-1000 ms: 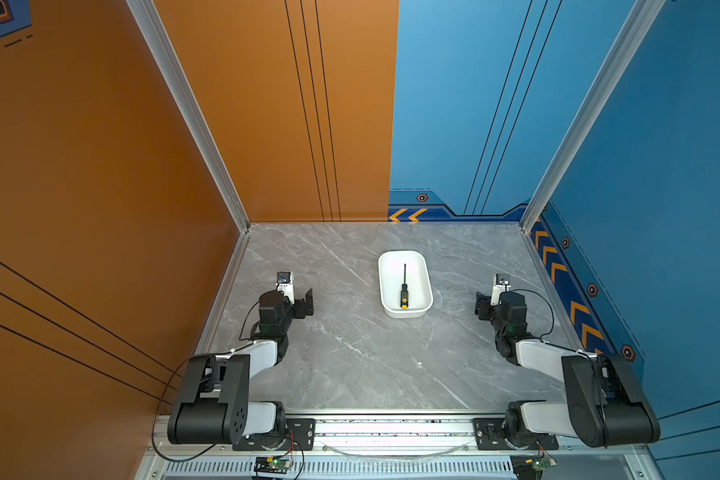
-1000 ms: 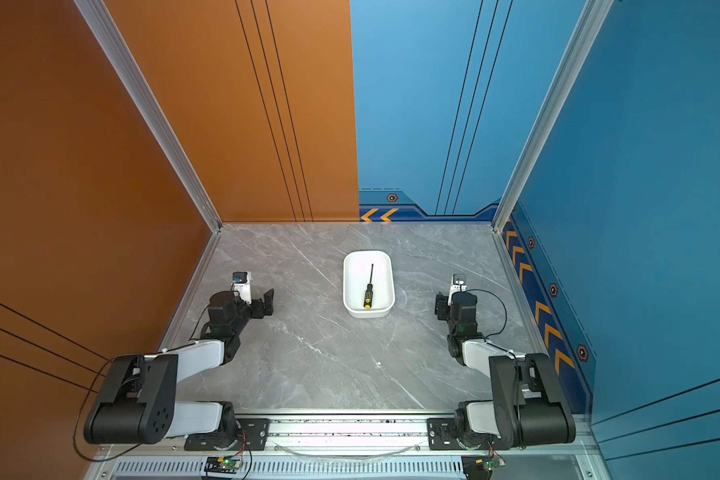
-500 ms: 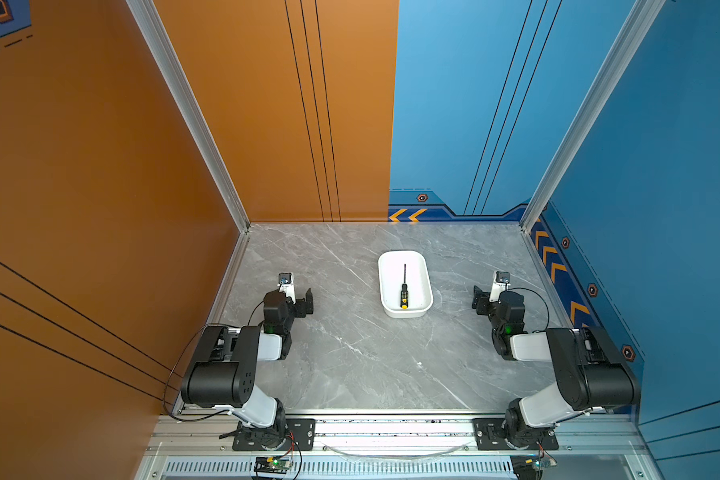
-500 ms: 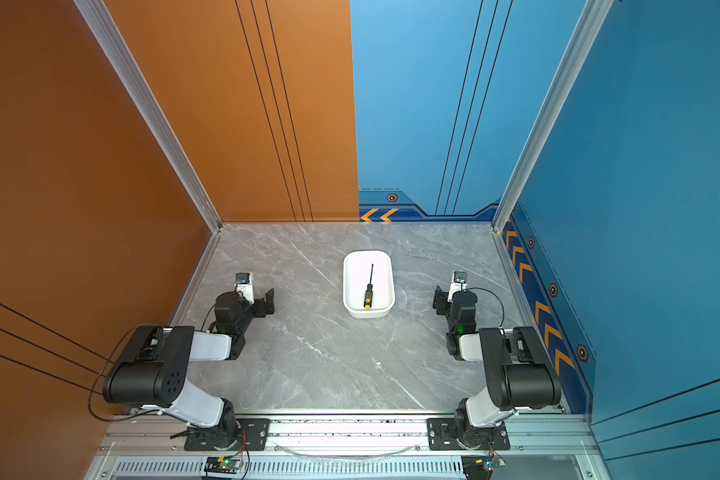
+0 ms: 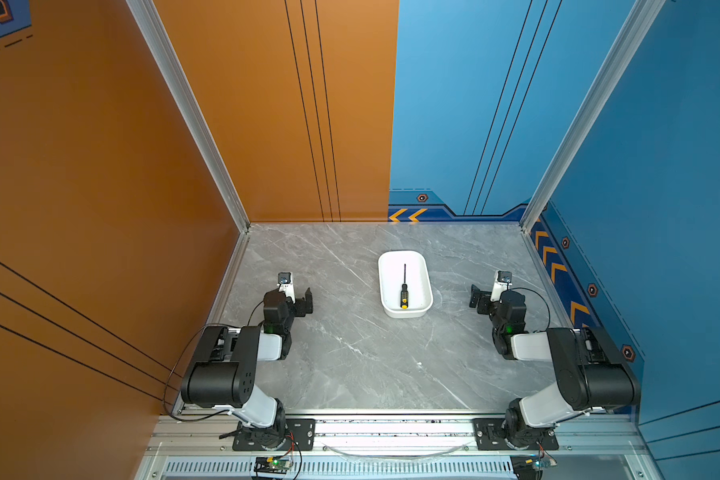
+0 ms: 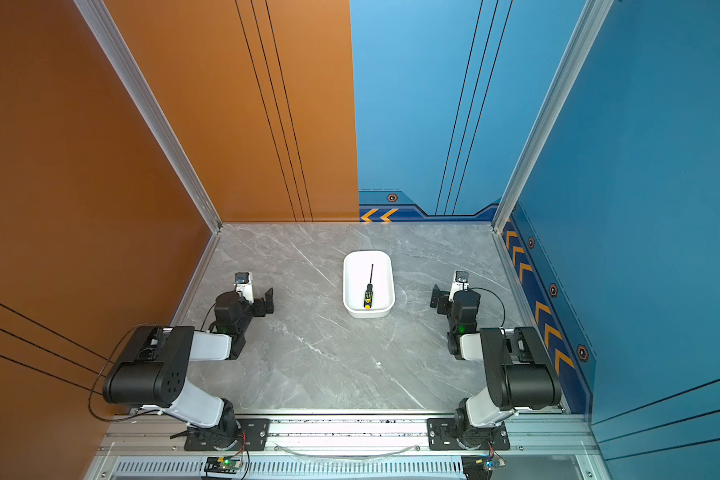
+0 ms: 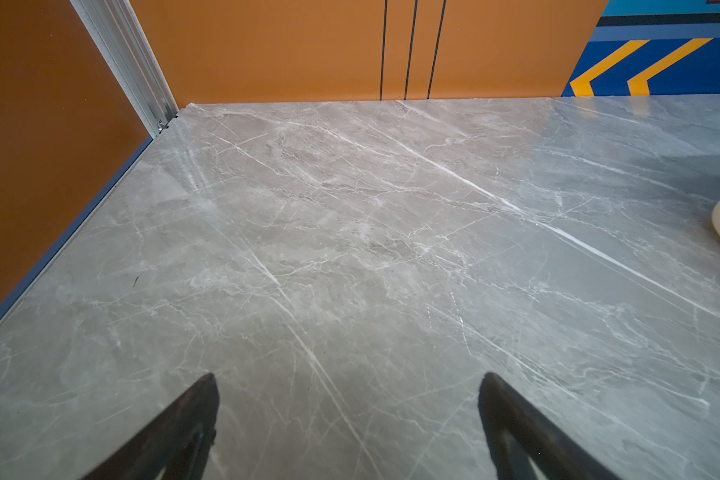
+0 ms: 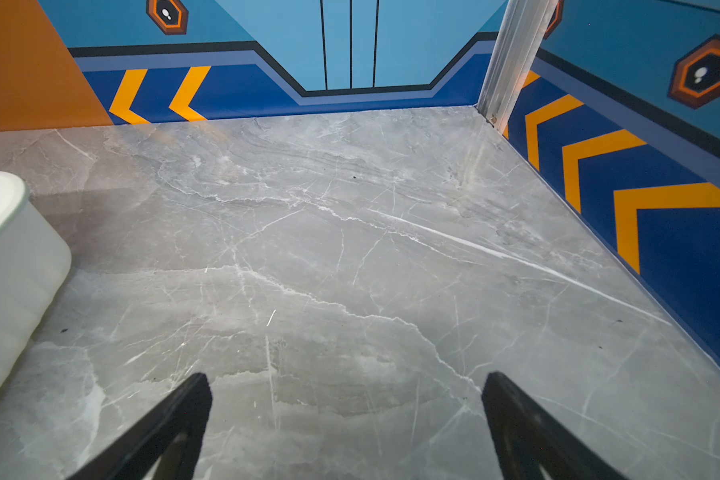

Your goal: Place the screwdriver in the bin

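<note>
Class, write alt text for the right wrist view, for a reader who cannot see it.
The right claw stands open and empty above the marble table. A corner of the white bin shows beside it, with blue walls bearing yellow chevrons beyond.

site: robot lab cell | signs: marble-look tabletop [image 5: 350, 353]; orange wall panel [image 5: 80, 166]; blue wall panel [image 5: 661, 166]; aluminium frame post [image 5: 193, 124]; arm-mount rail [image 5: 391, 428]

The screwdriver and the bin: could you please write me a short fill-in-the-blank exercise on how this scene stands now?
1. The screwdriver lies ___ the bin.
2. The end cap of the screwdriver's handle is ___ in colour.
3. The left pincer and the right pincer are both ___, with nothing between their fingers.

Missing words: inside; yellow; open.
</note>
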{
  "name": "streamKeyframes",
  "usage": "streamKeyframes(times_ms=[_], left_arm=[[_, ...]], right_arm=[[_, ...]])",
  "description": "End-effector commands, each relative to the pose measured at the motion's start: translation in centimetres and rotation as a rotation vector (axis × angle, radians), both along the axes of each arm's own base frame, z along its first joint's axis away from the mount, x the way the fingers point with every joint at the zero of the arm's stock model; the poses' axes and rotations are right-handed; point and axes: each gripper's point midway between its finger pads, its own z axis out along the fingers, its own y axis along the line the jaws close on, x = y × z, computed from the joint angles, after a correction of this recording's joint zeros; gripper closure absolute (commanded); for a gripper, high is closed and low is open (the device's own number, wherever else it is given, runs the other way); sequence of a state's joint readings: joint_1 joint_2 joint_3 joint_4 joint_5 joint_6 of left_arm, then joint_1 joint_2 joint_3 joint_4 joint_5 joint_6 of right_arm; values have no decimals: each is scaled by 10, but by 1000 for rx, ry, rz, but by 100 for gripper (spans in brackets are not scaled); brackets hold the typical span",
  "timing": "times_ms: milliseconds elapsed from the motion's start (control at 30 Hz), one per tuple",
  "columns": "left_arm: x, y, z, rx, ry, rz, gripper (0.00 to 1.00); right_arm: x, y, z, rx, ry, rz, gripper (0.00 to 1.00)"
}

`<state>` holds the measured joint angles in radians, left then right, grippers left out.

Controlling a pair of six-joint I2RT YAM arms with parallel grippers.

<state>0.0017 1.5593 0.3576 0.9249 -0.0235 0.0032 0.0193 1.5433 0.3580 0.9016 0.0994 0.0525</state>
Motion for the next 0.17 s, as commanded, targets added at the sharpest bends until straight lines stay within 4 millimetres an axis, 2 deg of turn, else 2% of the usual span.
streamKeyframes(times_ms=[0,133], left_arm=[[5,5,6,4,-22,24,2],[6,4,7,5,-24,23,2]], right_arm=[[6,1,6,21,-20,10,0],[5,2,6,14,-18,7,0]])
